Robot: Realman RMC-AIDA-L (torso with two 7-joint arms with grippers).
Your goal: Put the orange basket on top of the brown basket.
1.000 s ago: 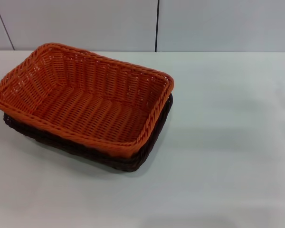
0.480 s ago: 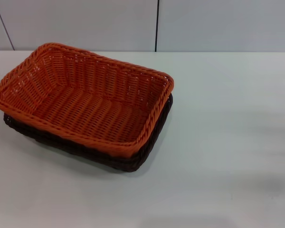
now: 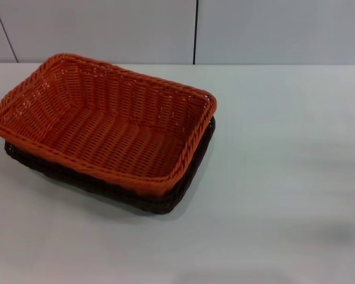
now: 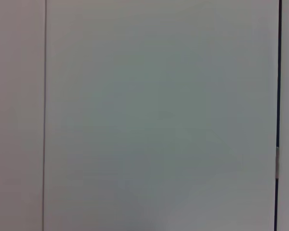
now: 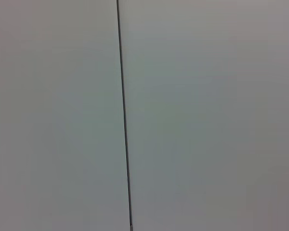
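- On the left half of the white tabletop (image 3: 284,177), the bright orange rectangular woven wicker-style basket (image 3: 106,124) sits nested inside the very dark brown, almost black, rectangular woven basket (image 3: 183,186) — only the dark one's rim and near wall show beneath it.
- Neither the left nor the right gripper appears in any view; both wrist cameras face a plain pale wall, so whether their fingers are spread or closed cannot be told.
- Stacking looks done, judging by how the two sit.
- Handling, as a judgement: the orange basket is likely light and fairly stiff, with some spring in the openwork sides — not fragile.
- Its braided rim offers the best hold, pinched over a long side.
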